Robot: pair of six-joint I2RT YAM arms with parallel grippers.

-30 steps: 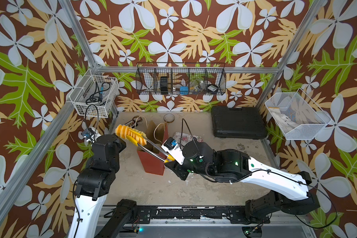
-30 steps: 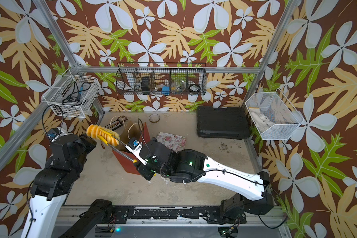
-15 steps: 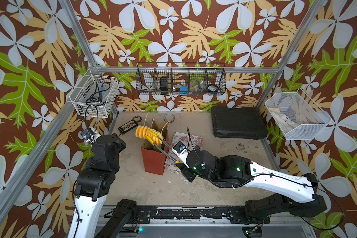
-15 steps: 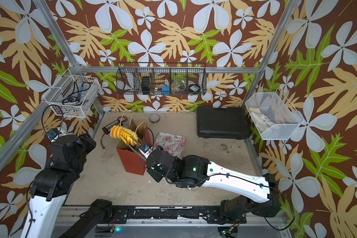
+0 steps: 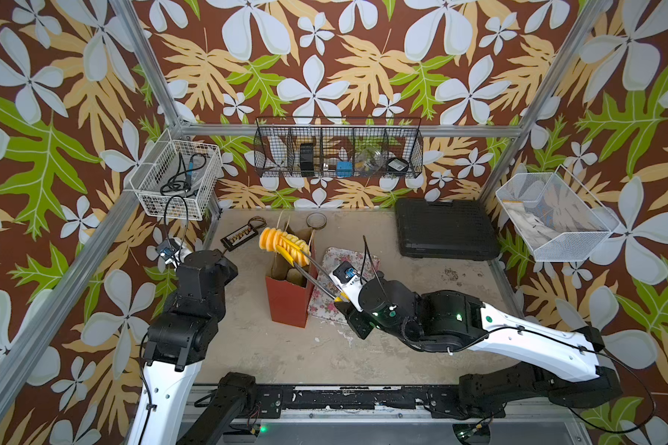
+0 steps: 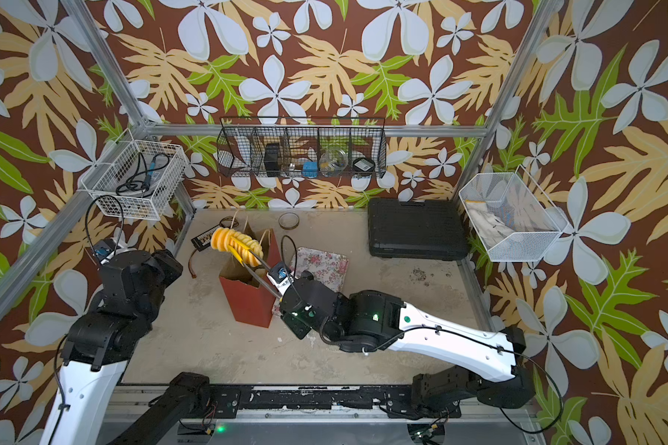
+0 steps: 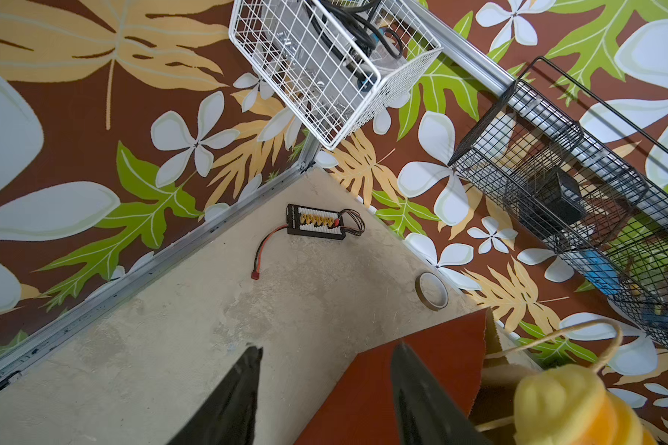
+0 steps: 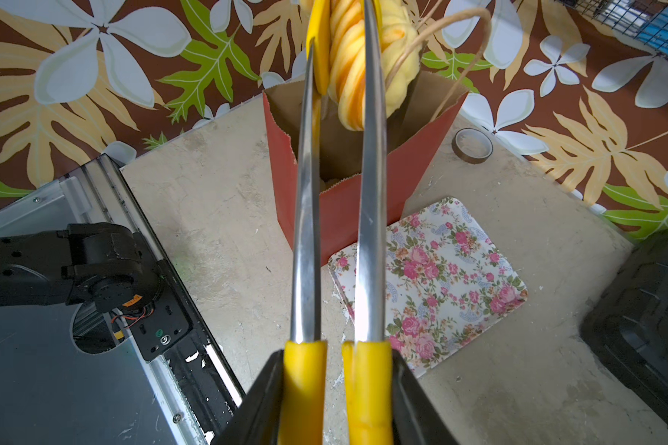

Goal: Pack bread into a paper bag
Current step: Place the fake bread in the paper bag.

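The paper bag [image 5: 289,298] [image 6: 247,304] stands upright on the table, red outside, brown inside, mouth open. My right gripper [image 8: 336,356] [image 5: 341,299] is shut on the yellow handles of metal tongs [image 8: 305,231]. The tongs' tips pinch a long ridged golden loaf of bread [image 5: 282,243] [image 6: 235,243] [image 8: 363,65], tilted just above the bag's mouth. More bread [image 5: 292,275] lies inside the bag. My left gripper [image 7: 326,348] is open and empty, just left of the bag [image 7: 421,370], the loaf [image 7: 571,408] at the view's corner.
A bare floral tray [image 5: 350,262] [image 8: 440,277] lies right of the bag. A black case [image 5: 446,229] sits at the back right. A tape roll [image 5: 316,220] and a connector board with wires [image 7: 315,227] lie behind the bag. Wire baskets hang on the walls.
My right arm has carried the tongs and loaf from left of the bag to over its mouth, drawing back to the right. The left arm has stayed still.
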